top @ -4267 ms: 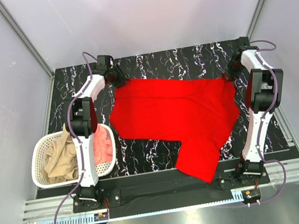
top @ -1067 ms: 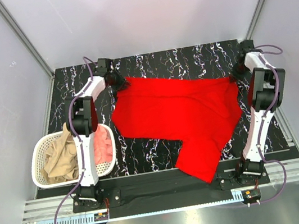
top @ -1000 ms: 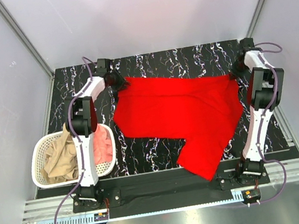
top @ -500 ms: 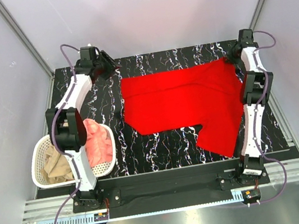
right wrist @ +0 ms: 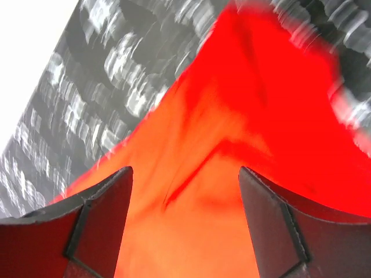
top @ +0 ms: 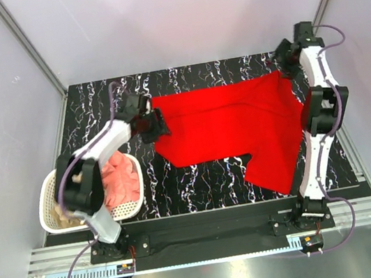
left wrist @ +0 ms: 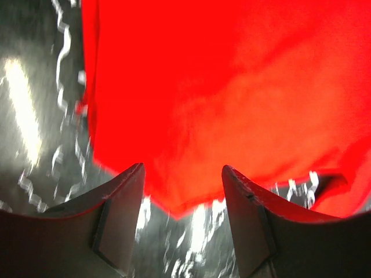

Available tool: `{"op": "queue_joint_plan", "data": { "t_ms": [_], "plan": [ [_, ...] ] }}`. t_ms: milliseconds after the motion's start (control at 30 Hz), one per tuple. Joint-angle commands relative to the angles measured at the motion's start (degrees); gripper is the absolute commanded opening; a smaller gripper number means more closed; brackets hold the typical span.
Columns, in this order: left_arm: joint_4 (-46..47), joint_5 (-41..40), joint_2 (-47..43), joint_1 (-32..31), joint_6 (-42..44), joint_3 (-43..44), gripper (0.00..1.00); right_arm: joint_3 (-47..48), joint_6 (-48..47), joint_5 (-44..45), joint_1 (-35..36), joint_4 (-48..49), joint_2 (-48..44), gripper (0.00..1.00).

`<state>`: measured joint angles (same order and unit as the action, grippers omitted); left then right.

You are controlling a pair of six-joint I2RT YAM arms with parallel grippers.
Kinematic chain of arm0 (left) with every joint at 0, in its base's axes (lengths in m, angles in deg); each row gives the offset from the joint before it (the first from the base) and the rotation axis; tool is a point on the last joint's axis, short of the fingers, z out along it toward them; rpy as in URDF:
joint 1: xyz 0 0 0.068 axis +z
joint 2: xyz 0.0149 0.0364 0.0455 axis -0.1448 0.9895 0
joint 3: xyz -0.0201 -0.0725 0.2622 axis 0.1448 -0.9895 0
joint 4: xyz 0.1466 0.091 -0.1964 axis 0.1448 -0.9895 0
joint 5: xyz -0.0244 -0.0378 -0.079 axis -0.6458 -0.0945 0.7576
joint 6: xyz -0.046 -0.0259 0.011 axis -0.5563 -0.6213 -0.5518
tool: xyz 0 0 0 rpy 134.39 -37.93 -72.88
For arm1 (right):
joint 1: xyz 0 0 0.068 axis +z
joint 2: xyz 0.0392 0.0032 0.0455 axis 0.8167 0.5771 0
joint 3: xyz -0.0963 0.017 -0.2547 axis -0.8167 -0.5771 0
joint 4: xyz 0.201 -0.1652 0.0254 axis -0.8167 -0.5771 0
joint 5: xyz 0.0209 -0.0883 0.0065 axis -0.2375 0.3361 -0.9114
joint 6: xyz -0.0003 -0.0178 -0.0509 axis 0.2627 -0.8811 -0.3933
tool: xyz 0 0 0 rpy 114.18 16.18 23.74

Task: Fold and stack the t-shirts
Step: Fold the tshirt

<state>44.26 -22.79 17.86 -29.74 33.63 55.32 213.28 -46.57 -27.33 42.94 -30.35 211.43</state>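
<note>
Marbled table (top: pixel 200 186), red t-shirt (top: pixel 232 121) flat beneath left fingers (left wrist: pixel 119 220) and right fingers (right wrist: pixel 98 226), both spread.

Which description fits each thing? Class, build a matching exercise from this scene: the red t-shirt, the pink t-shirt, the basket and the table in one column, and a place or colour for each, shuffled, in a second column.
Column A
1. red t-shirt
2. pink t-shirt
3. laundry basket
4. table

Column B
a. black with white veins
b. white and perforated, at the table's near left corner
c. spread out on the table
d. crumpled inside the basket

Pairs: 1-c, 2-d, 3-b, 4-a
</note>
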Motion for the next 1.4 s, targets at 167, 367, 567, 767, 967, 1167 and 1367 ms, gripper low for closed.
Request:
{"op": "queue_joint_plan", "data": {
  "t_ms": [167,367,567,767,967,1167,1367],
  "plan": [
    [6.0,1.4,-31.4,1.8,5.9,-11.2,0.62,-28.7,-2.0,-2.1,23.6,0.4,-29.6,0.69],
    [5.6,3.0,-39.5,2.0,3.4,-14.3,0.53,-40.0,-2.1,-2.0,43.4,5.7,-33.9,0.41],
    [5.9,2.6,-43.3,2.0,1.8,-13.2,0.43,-36.0,-1.6,0.9,54.3,8.2,-24.1,0.49],
    [6.0,0.5,-45.5,2.2,2.3,-14.6,0.40,-27.6,-2.4,1.5,58.3,7.0,-15.3,0.57],
    [9.5,3.7,-46.8,4.7,-1.5,-21.8,0.40,-22.1,-3.5,-1.0,58.5,6.3,-8.4,0.57],
    [10.7,4.0,-49.2,5.9,-4.9,-26.2,0.40,-20.0,-3.4,-1.8,58.4,6.2,-4.6,0.55],
    [12.5,4.3,-49.5,6.2,-6.1,-27.7,0.40,-18.1,-4.2,2.1,58.4,4.4,-2.9,0.51]
  ]
}}
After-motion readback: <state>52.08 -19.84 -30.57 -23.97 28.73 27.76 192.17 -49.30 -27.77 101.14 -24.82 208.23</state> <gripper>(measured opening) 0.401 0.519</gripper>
